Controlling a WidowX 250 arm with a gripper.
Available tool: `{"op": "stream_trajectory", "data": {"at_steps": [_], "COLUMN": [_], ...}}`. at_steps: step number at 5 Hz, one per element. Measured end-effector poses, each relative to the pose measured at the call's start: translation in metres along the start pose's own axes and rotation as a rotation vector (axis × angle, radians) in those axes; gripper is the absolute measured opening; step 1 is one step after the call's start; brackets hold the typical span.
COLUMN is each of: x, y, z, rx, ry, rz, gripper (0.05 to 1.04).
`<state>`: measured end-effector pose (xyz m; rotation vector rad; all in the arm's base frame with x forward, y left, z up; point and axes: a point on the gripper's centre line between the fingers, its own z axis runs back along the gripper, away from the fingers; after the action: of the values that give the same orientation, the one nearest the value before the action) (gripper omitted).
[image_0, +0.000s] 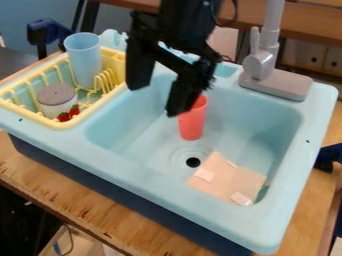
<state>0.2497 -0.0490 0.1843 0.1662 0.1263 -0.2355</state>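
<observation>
Near the tool, a red cup stands roughly upright.

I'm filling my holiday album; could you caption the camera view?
A black robot gripper hangs open over a light-blue toy sink, near a red cup and a yellow dish rack.
</observation>
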Motion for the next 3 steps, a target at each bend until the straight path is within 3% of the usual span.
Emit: {"op": "stream_trajectory", "data": {"at_steps": [1, 2, 3], "x": [-0.003, -0.004, 0.001], "y": [-0.028, -0.046, -0.053], "z": [-0.010, -0.009, -0.019], "rx": [-0.068, -0.091, -0.076], "ry": [0.015, 0.012, 0.032], "rz": [0.033, 0.065, 0.072], "gripper": [1.001, 1.001, 1.001]}}
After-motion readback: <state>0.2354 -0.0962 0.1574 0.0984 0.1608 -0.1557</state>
